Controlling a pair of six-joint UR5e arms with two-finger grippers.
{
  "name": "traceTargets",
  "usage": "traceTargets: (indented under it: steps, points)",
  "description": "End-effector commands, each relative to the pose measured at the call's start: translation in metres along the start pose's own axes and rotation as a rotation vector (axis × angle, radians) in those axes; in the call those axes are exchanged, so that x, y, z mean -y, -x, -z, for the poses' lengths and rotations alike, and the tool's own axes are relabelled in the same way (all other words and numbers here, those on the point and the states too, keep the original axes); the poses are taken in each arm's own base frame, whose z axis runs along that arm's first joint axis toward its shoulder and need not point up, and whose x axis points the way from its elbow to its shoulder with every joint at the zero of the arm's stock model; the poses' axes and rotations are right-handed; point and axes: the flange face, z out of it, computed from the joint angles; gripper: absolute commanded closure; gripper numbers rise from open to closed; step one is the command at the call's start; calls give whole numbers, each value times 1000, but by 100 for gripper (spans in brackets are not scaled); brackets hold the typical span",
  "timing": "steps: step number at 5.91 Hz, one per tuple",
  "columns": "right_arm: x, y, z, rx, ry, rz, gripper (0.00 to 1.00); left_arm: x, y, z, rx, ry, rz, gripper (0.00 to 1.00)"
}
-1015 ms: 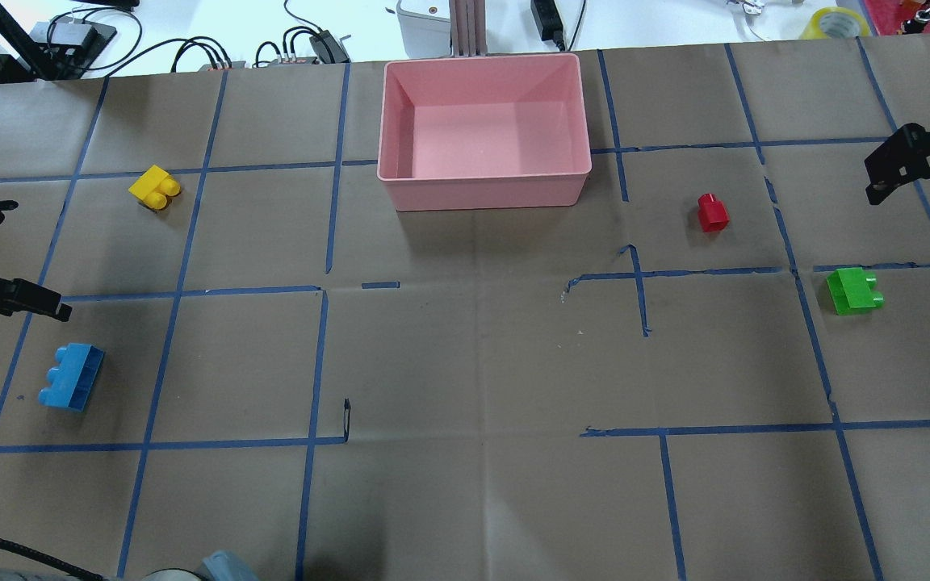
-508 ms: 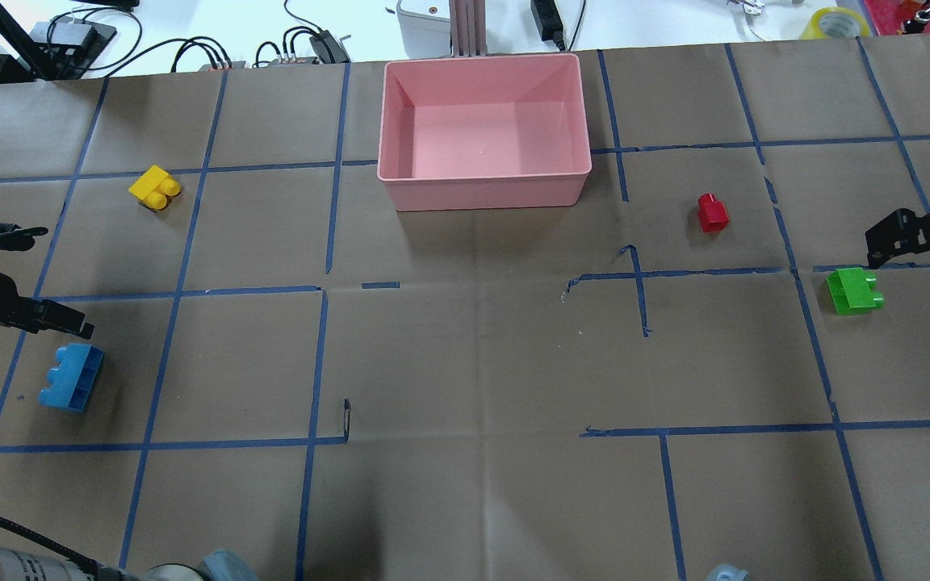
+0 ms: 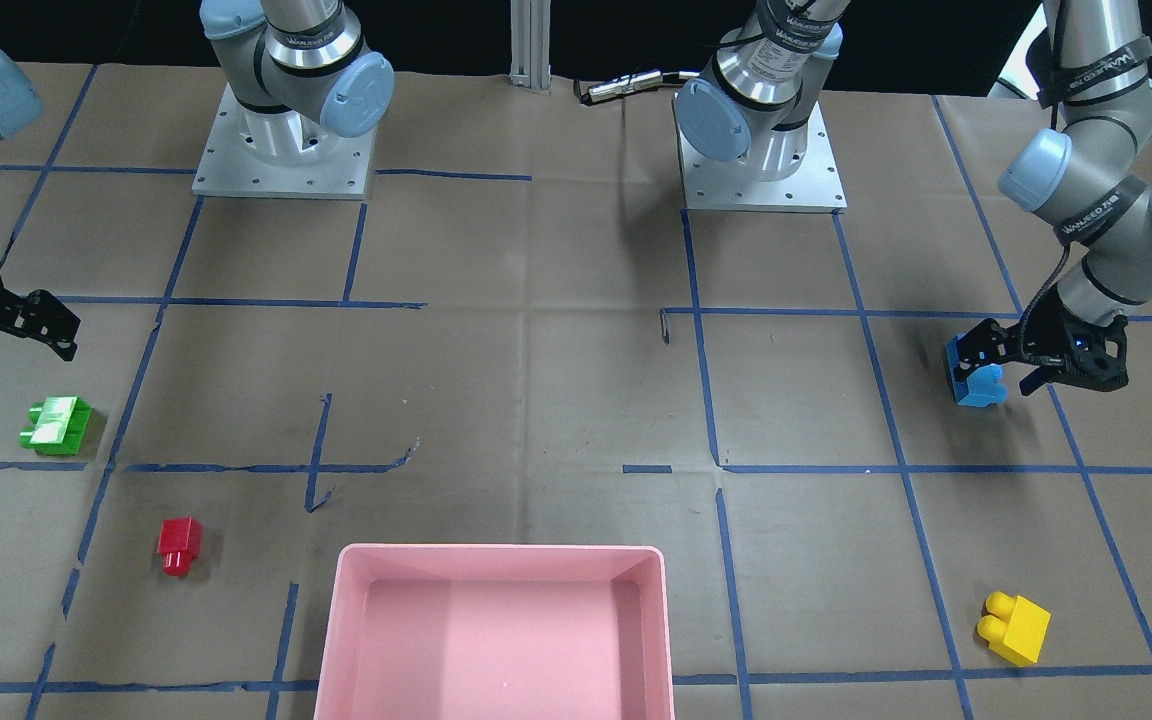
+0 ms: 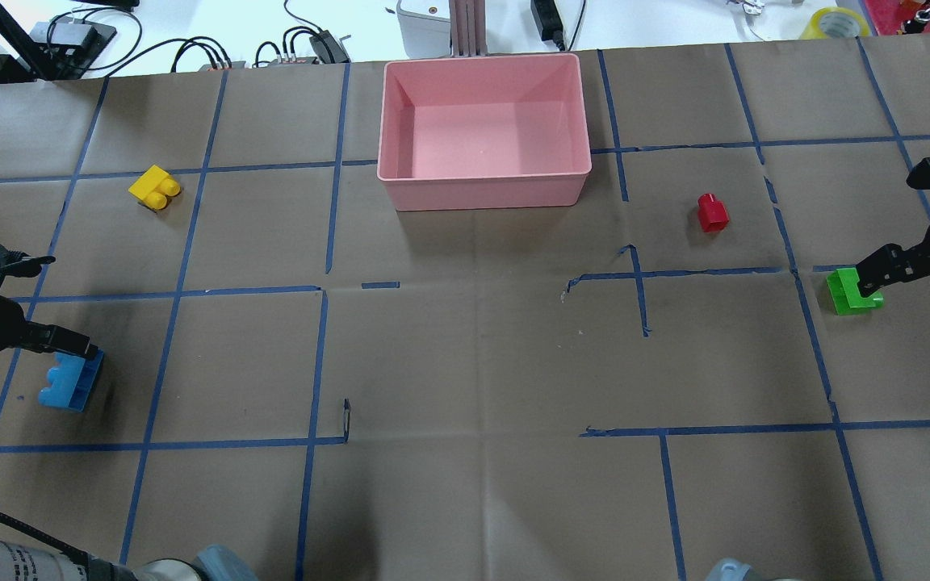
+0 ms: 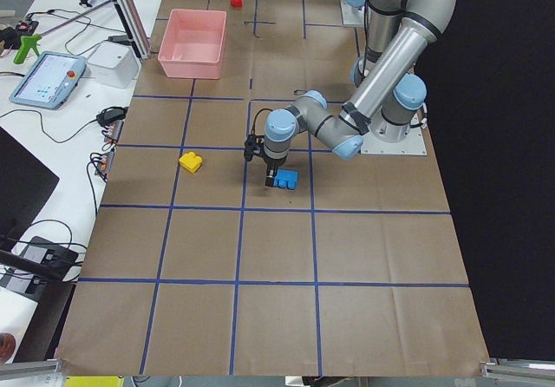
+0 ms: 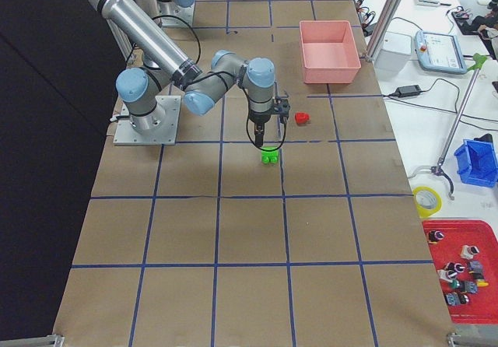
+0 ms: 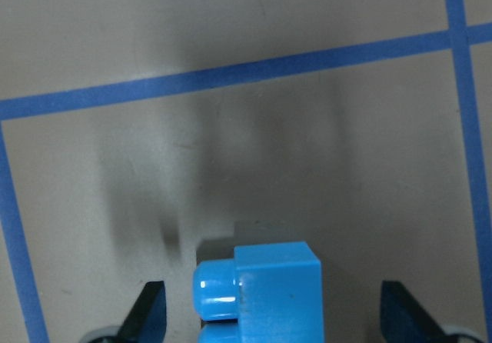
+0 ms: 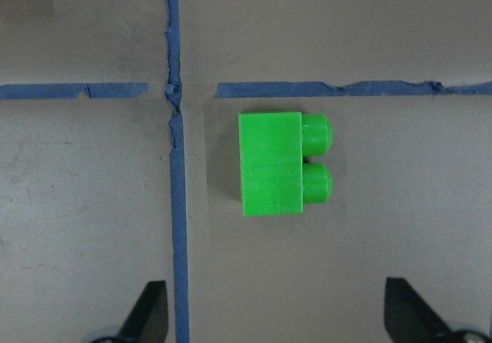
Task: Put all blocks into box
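Since a sec ago both arms have dropped in from the side edges of the desk (image 4: 473,363) — left pincer (image 3: 1001,365) now sits low over the blue brick (image 4: 69,386) near the left edge, and right pincer (image 8: 278,316) is nearing the green brick (image 8: 277,175) near the right edge. Both pincers gape wide & carry nothing. Blue's end lies between the left fingers w/o contact; green lies just ahead of the right ones. So two grasps look imminent, but the box (image 4: 485,179), mid far edge, has no brick in it yet. Yellow brick (image 4: 154,188) waits toward the far-left corner. Red brick (image 4: 711,212) lies betw. box and green — poss. in the right arm's way on the carry. Box wall needs clearing too.
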Motion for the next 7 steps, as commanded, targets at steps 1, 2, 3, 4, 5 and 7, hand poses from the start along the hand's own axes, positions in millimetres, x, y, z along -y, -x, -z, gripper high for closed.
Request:
traceTargets:
  steps: [1,2,3,4,5,7]
  points:
    - [16,-11,-40,24,25,13,1,-5,-1,-14,-26,16,-5,3]
    - [20,-14,-46,29,32,7,1,-7,-2,-18,-34,21,-4,3]
    - [22,-15,-49,30,37,1,1,-7,-2,-18,-34,23,-5,6]
    - [29,-20,-49,28,31,-1,1,-8,-1,-18,-34,23,-2,6]
    - [34,-23,-57,34,37,-1,1,-9,-1,-18,-33,24,-7,16]
    - [34,-22,-70,35,38,1,1,-8,0,-17,-29,25,-9,43]
